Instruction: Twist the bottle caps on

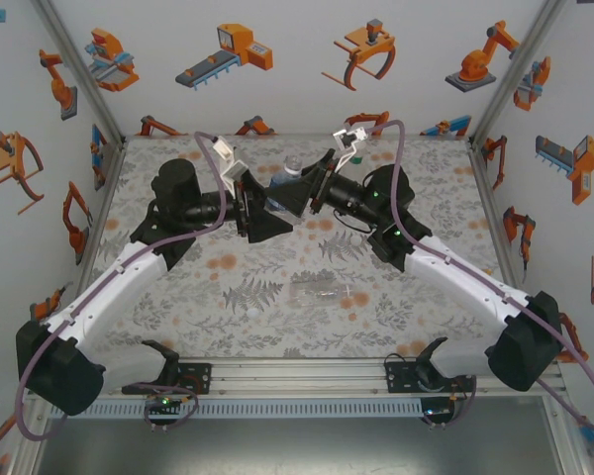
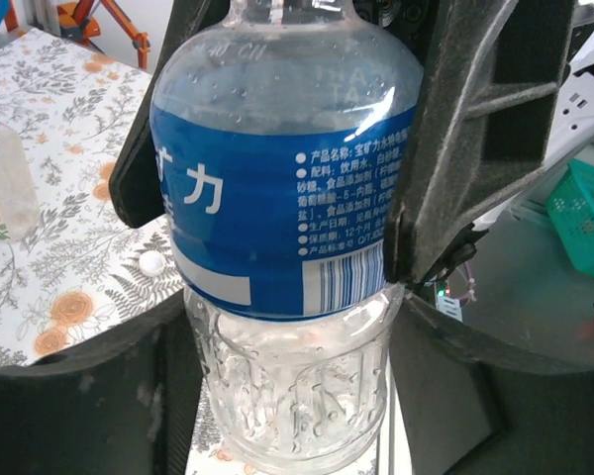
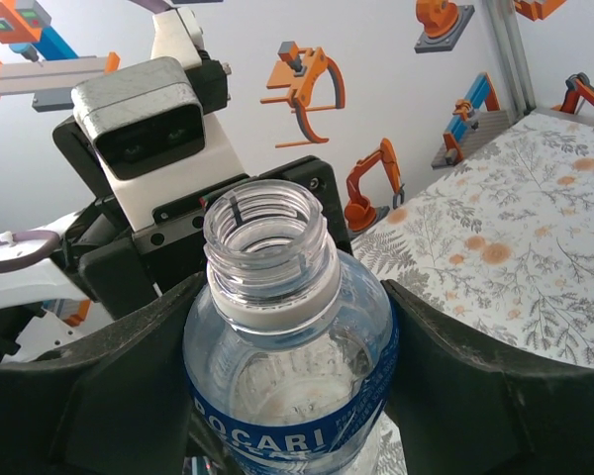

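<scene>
Reference: blue-label bottle (image 2: 277, 228), held between the two arms.

Left gripper (image 2: 297, 158) is around its clear lower part. One finger (image 2: 475, 129) sits on one side, the other on the opposite side.

Right gripper (image 3: 287, 396) is closed on its labelled middle, with fingers touching both sides of the label. The mouth is open and the threads are bare.

White cap (image 2: 152, 262) lies on the mat (image 2: 49, 119), beside the bottle. Pale bottle (image 2: 2, 178), green at its top, stands farther off on that same side.

Clear unlabelled bottle (image 1: 322, 290) lies on its side, nearer the arm bases than the reference.
</scene>
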Controlling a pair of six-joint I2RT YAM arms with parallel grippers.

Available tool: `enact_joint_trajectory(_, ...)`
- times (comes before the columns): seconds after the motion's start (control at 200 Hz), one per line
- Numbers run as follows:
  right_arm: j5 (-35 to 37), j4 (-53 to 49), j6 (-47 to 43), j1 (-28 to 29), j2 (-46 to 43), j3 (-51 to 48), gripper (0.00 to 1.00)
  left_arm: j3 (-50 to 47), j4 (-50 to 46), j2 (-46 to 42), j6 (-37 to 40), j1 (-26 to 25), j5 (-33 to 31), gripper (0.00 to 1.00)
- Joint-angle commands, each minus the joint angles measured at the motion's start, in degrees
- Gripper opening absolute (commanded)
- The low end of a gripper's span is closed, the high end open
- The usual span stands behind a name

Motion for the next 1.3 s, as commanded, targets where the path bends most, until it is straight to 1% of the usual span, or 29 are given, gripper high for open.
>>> enact_joint_trajectory(0.0, 0.10, 2.32, -0.73, 0.84, -1.88, 2.44, 0.47, 0.16, 8.44, -2.10, -3.43, -0.96, 1.81, 0.69)
enact_joint_trajectory(0.175, -0.13, 4.40, -0.35, 1.44, -2.82, 3.31, 0.46, -1.18, 15.60, -1.86, -6.53, -1.91, 1.70, 0.71)
enact_joint_trajectory(0.431, -0.75, 4.90, -0.35, 2.21, -4.04, 4.63, 0.46, -2.33, 18.05, -1.34, -5.73, -2.59, 1.33, 0.69)
enact_joint_trajectory(0.621, -0.48, 4.73, -0.70, 2.51, -5.07, 4.92, 0.46, -2.01, 17.35, -1.13, -4.52, -3.00, 1.44, 0.67)
enact_joint_trajectory(0.746, -0.48, 4.19, -1.03, 2.67, -5.21, 5.11, 0.46, -1.42, 16.40, -0.86, -3.90, -3.51, 1.63, 0.63)
enact_joint_trajectory(1.026, 0.75, 1.37, -3.60, 3.30, -5.82, 5.51, 0.46, -0.35, 11.96, -0.84, -1.20, -4.24, 2.16, 0.64)
enact_joint_trajectory(1.106, 0.70, 0.73, -4.09, 3.52, -5.71, 5.90, 0.46, -0.22, 11.60, -0.83, -0.88, -4.30, 2.16, 0.62)
enact_joint_trajectory(1.297, 0.84, 0.25, -4.64, 3.86, -5.38, 6.16, 0.46, 0.21, 11.51, -0.51, -0.52, -4.35, 2.16, 0.53)
